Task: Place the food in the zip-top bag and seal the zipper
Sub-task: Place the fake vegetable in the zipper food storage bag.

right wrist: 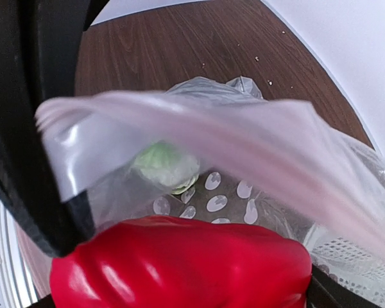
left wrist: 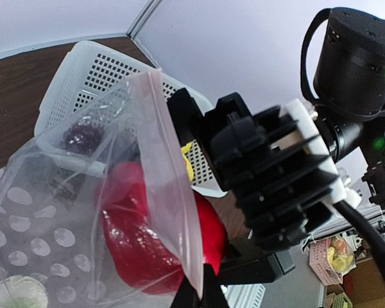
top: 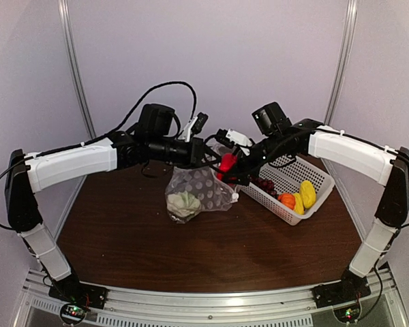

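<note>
Left hand (left wrist: 197, 294): clenched on zip-top bag (left wrist: 58, 212) rim, at zipper (left wrist: 171, 176).
Right hand (top: 229, 160): around red pepper (right wrist: 179, 263); grip unclear.
Handling: bag limp, slippery; pinch rim.

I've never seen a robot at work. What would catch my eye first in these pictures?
Above the brown table, the left tool pinches the mouth of a clear zip-top bag, and the right tool holds a bright red pepper right at that opening. A white cauliflower lies at the bag's bottom, and a white mesh basket on the right holds more toy food.
</note>
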Robot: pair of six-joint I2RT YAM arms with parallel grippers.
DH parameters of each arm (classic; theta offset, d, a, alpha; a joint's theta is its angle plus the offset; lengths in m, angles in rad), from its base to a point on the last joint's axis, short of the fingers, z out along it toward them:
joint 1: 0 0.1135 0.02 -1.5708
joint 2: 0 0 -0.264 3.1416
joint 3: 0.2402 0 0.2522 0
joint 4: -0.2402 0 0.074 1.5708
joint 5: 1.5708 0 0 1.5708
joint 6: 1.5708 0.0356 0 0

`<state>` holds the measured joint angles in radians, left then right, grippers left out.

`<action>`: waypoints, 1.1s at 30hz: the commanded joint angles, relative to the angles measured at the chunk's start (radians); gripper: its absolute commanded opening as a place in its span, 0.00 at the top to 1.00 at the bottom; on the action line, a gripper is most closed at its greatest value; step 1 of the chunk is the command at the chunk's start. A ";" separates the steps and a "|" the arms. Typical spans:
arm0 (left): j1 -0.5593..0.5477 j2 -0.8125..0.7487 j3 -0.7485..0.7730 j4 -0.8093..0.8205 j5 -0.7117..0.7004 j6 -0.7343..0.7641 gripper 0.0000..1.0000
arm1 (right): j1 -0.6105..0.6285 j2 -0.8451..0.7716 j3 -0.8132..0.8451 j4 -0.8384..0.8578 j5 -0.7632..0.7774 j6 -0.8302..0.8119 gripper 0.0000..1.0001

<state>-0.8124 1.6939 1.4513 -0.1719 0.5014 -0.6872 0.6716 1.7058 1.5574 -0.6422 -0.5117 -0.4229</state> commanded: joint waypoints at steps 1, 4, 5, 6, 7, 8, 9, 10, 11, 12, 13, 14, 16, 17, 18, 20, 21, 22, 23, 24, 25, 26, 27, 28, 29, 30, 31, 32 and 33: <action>0.006 -0.010 0.026 0.068 0.056 -0.032 1.00 | 0.016 -0.060 0.027 0.016 0.072 -0.001 0.03; 0.022 -0.007 0.023 0.059 0.049 -0.047 1.00 | 0.015 -0.095 0.054 -0.018 0.041 0.007 0.00; 0.027 -0.007 0.017 0.062 0.050 -0.051 1.00 | 0.016 -0.105 0.064 -0.032 0.033 0.012 0.00; 0.033 -0.007 0.010 0.067 0.051 -0.055 1.00 | 0.015 -0.116 0.076 -0.047 0.020 0.014 0.00; 0.038 -0.007 0.003 0.074 0.054 -0.061 1.00 | 0.016 -0.124 0.085 -0.058 0.007 0.014 0.00; 0.042 -0.007 -0.004 0.082 0.057 -0.068 1.00 | 0.016 -0.131 0.095 -0.073 -0.003 0.019 0.00; 0.048 -0.006 -0.011 0.090 0.058 -0.072 1.00 | 0.016 -0.141 0.105 -0.083 -0.012 0.024 0.00; 0.054 -0.005 -0.017 0.091 0.058 -0.074 1.00 | 0.014 -0.149 0.115 -0.098 -0.026 0.025 0.00; 0.062 -0.005 -0.021 0.087 0.051 -0.074 1.00 | 0.012 -0.160 0.122 -0.106 -0.034 0.026 0.00; 0.074 -0.006 -0.018 0.070 0.040 -0.074 1.00 | 0.010 -0.174 0.125 -0.105 -0.035 0.033 0.00; 0.085 -0.010 -0.007 0.022 0.020 -0.076 1.00 | 0.005 -0.189 0.124 -0.102 -0.032 0.039 0.00; 0.096 -0.017 0.010 -0.015 0.003 -0.069 1.00 | -0.003 -0.203 0.124 -0.100 -0.028 0.046 0.00; 0.103 -0.043 0.046 -0.066 -0.047 -0.018 1.00 | -0.035 -0.225 0.122 -0.091 -0.024 0.071 0.00; 0.104 -0.052 0.059 -0.091 -0.084 0.009 1.00 | -0.061 -0.232 0.120 -0.086 -0.024 0.088 0.00; 0.104 -0.054 0.056 -0.096 -0.109 0.016 1.00 | -0.097 -0.236 0.113 -0.076 -0.036 0.108 0.00; 0.104 -0.031 0.051 -0.088 -0.071 0.014 1.00 | -0.185 -0.242 0.085 -0.044 -0.086 0.156 0.00; 0.104 -0.015 0.061 -0.090 -0.022 0.019 1.00 | -0.233 -0.238 0.070 -0.028 -0.105 0.181 0.00; 0.104 -0.002 0.078 -0.109 0.006 0.051 1.00 | -0.272 -0.234 0.053 -0.019 -0.110 0.201 0.00; 0.104 0.004 0.105 -0.167 -0.024 0.106 1.00 | -0.308 -0.225 0.038 -0.016 -0.100 0.212 0.00; 0.106 0.005 0.138 -0.246 -0.101 0.172 1.00 | -0.336 -0.215 0.020 -0.020 -0.080 0.214 0.00; 0.113 0.006 0.164 -0.309 -0.175 0.215 1.00 | -0.355 -0.206 0.002 -0.028 -0.057 0.200 0.00; 0.125 0.004 0.183 -0.348 -0.199 0.244 1.00 | -0.365 -0.197 -0.019 -0.043 -0.028 0.176 0.01; 0.138 0.000 0.188 -0.357 -0.182 0.258 1.00 | -0.369 -0.189 -0.042 -0.054 0.008 0.154 0.03; 0.145 -0.005 0.187 -0.353 -0.148 0.264 1.00 | -0.370 -0.180 -0.064 -0.060 0.039 0.136 0.04; 0.149 -0.006 0.184 -0.346 -0.124 0.267 1.00 | -0.370 -0.167 -0.086 -0.068 0.058 0.120 0.05; 0.149 -0.004 0.179 -0.340 -0.106 0.266 1.00 | -0.369 -0.149 -0.101 -0.078 0.073 0.112 0.06; 0.150 0.001 0.176 -0.334 -0.093 0.259 1.00 | -0.371 -0.129 -0.109 -0.091 0.081 0.107 0.08; 0.149 0.005 0.168 -0.333 -0.090 0.254 1.00 | -0.372 -0.106 -0.110 -0.106 0.082 0.103 0.10; 0.150 0.008 0.161 -0.331 -0.088 0.248 1.00 | -0.372 -0.085 -0.112 -0.121 0.076 0.095 0.12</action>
<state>-0.6708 1.6958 1.6154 -0.4694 0.3958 -0.4850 0.2966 1.5528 1.4754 -0.6910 -0.4923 -0.2913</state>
